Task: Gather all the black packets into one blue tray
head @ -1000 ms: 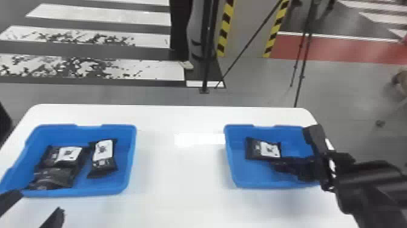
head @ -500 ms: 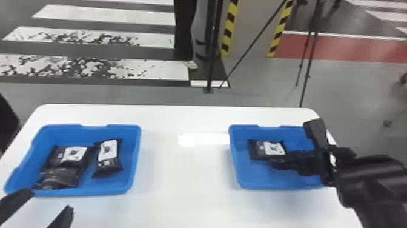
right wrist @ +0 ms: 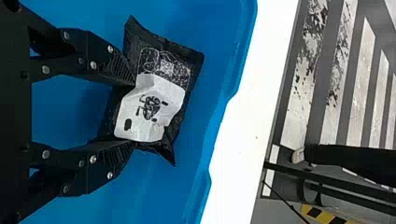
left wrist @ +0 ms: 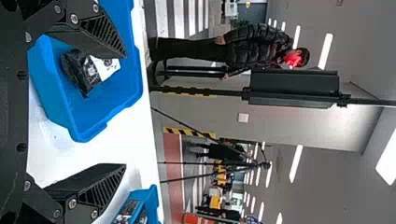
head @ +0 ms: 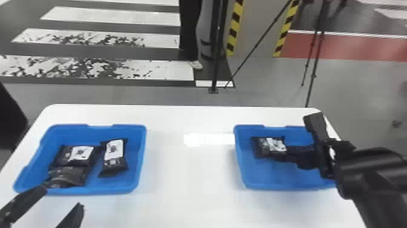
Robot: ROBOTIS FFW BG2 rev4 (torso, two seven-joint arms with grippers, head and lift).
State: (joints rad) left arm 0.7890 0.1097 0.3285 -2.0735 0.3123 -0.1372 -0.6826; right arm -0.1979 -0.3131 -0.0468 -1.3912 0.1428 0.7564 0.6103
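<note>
- White worktop, smooth, rounded at its far corners: carries two trays, well apart.
- Left tray, blue plastic, rectangular, shallow: I count three black packets in it.
- Packet one, glossy black, white label up: lies flat in the left part of that tray.
- Packet two, crinkled, dark, no white label that I can see: lies at the near rim, against packet one.
- Packet three, glossy black, white label up: lies flat to the right of the others.
- Right tray, matching blue plastic: one black packet, white label up, lies in its far left part, label creased beside one fingertip.
- Left tool, two flat black fingers: wide, nothing between them, at the left tray's near side.
- Right tool, same pattern: inside the right tray, fingers part-way apart, tips at the packet; I cannot tell whether they press on it.
- Background floor, grey, with white stripes and a red band: black stand legs rise beyond the worktop.
</note>
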